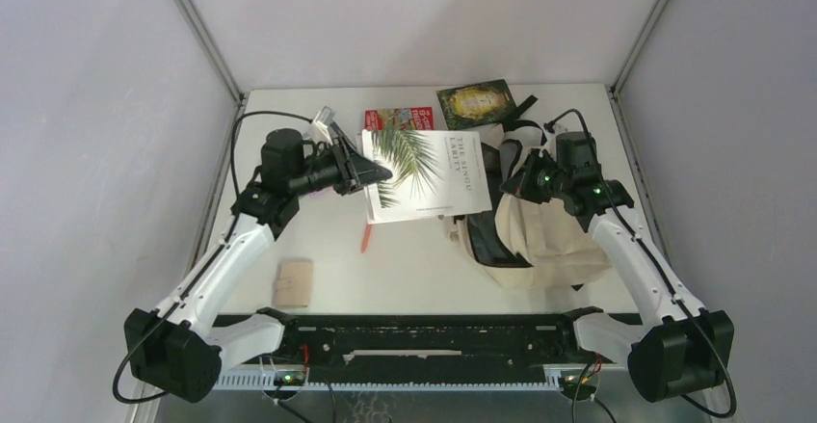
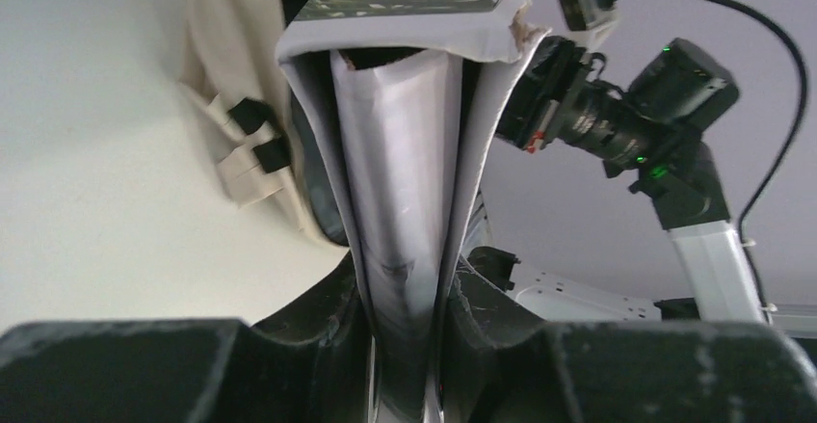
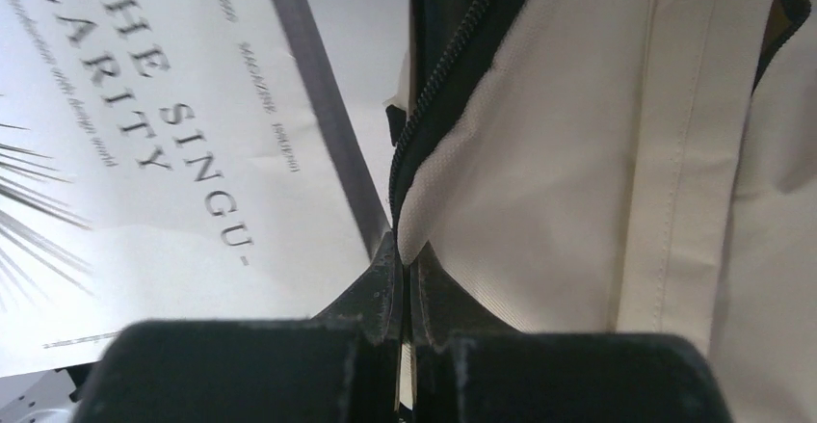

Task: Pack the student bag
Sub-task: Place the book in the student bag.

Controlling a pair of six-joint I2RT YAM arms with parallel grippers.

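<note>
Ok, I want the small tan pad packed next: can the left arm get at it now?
Likely not yet: the way to the tan pad is free, but the left gripper is clamped on the white book.

The white palm-leaf magazine (image 1: 421, 174) held in my left claw (image 1: 371, 174) bars the gap to the cream canvas backpack (image 1: 540, 235), whose flap my right claw (image 1: 513, 186) pinches. Rear obstructed: red-covered book (image 1: 398, 118), dark green book (image 1: 474, 103). Passage: bare grey table (image 1: 405, 283) in front, between small tan card (image 1: 294, 282) and backpack.

Student bag (image 1: 549, 235): matt cream canvas cloth. Magazine (image 1: 429, 177): smooth paper cover. Table (image 1: 405, 269): smooth, matt.
</note>
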